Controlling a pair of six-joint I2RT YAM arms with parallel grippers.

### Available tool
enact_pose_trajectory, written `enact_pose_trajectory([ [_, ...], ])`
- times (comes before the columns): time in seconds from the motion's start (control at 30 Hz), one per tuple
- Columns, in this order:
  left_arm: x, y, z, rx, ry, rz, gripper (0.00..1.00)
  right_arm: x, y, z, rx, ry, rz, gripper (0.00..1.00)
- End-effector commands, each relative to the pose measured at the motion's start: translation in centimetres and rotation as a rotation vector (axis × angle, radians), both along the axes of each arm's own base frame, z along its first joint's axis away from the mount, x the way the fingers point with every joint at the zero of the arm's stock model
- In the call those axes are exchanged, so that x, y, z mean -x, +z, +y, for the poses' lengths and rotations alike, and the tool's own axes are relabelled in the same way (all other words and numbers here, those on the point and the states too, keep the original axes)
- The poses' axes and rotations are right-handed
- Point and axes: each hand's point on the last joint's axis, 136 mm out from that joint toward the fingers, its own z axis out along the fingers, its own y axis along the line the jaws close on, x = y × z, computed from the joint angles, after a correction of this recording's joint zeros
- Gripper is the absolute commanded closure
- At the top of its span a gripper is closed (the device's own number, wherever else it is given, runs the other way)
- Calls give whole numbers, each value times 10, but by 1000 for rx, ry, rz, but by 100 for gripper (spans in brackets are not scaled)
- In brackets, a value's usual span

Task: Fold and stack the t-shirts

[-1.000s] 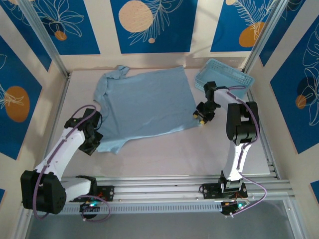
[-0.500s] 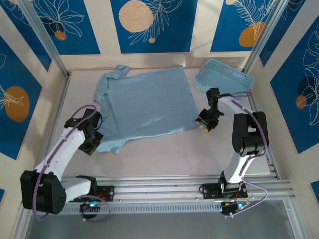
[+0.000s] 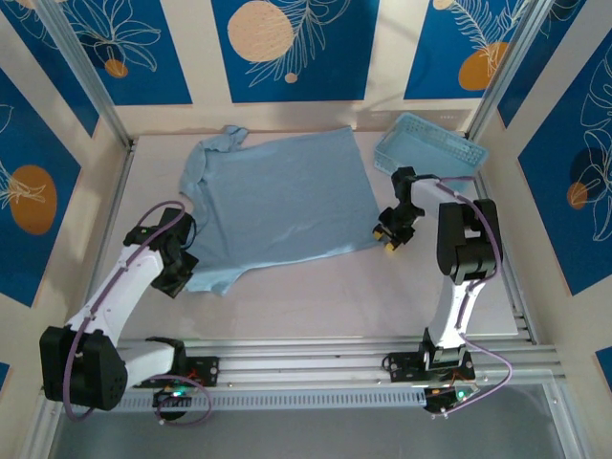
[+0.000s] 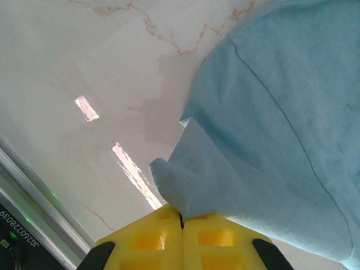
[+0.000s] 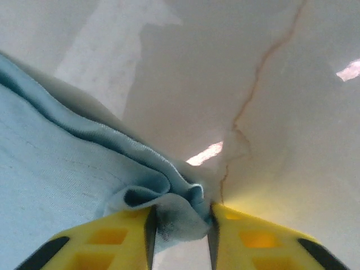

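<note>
The left gripper [image 4: 181, 224] is held fully closed on a sleeve of the t-shirt [image 3: 277, 201], its arm extended low. The right gripper [image 5: 180, 228] is closing on the hem, its arm folded at the elbow.

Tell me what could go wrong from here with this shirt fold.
1. The left gripper pinches only a thin fold at the t-shirt's near sleeve, so the cloth may slip out when lifted.
2. The right gripper is closing on a bunched hem corner close to the tips of its jaws. That hold could fail, or the fold could come out crooked.
3. The basket sits close beside the right arm, and a swing might knock it.
</note>
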Motion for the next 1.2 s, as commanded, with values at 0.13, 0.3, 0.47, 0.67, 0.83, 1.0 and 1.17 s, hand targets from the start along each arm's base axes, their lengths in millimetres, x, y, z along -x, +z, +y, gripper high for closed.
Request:
enact_pose_trajectory([
  [0.13,-36,24,-4,16,-45,-113,100,-45,20,21,-46,48,-167,100],
  [0.3,-78,73,-6,37,-67,-274,100,-70,99,39,-105,106,-386,100],
  [0.47,-123,165,1,26,-80,-518,100,-94,211,53,-172,161,-661,100],
  [0.67,-121,292,20,-77,-60,-856,100,-87,340,62,-236,233,-978,100],
  [0.83,-61,374,38,-159,-20,-1155,100,-27,411,68,-306,302,-1181,100],
  [1.0,-8,442,44,-216,-41,-1345,100,45,465,59,-340,327,-1343,100],
  [1.17,-22,476,32,-171,-88,-1377,100,64,480,57,-380,310,-1348,100],
])
